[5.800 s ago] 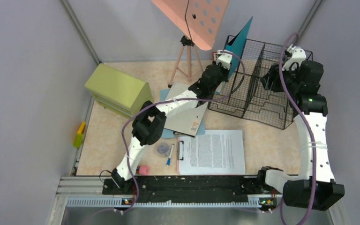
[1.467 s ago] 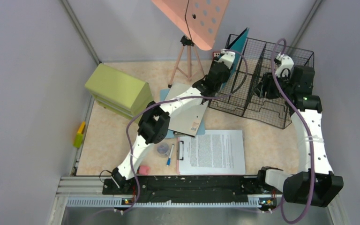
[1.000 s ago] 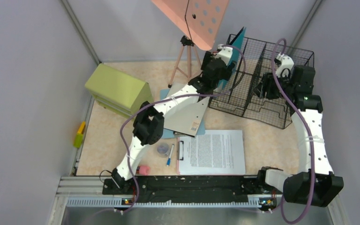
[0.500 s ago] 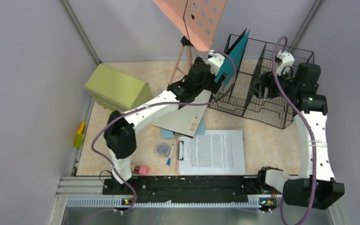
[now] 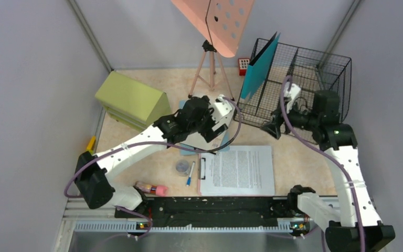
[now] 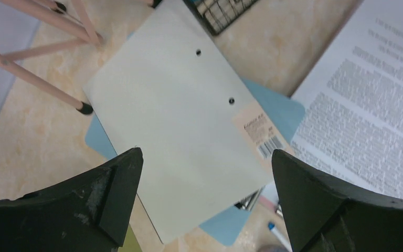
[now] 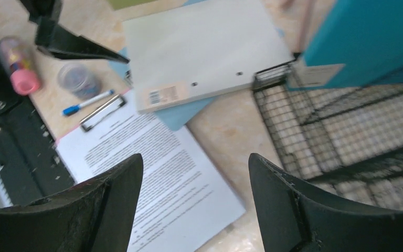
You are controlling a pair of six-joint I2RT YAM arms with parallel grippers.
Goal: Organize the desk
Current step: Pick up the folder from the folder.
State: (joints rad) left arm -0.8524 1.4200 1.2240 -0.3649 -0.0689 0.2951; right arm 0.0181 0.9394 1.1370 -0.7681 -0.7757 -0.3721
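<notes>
desk (image 5: 157, 81): pale marbled top fills the floor of the grey-walled cell, with both arms out over it.

left gripper (image 6: 205, 157): jaws spread wide, nothing between them, hanging above a white folder (image 6: 178, 136) that lies flat on a light blue folder (image 6: 278, 107).

right gripper (image 7: 195, 157): jaws spread, nothing held, hanging over the near left corner of the wire rack (image 5: 325, 63) and the far edge of the printed sheet (image 5: 241, 170), which sits on a clipboard.

teal folder (image 5: 260, 65): stands tilted at the left end of the wire rack.

loose items left of the clipboard: blue-capped pen (image 5: 190, 174), small round container (image 5: 182, 167), pink-capped tube (image 5: 152, 188) near the front rail.

green drawer cabinet (image 5: 131, 100) at the left; pink stand (image 5: 215, 21) on tripod legs at the rear.
</notes>
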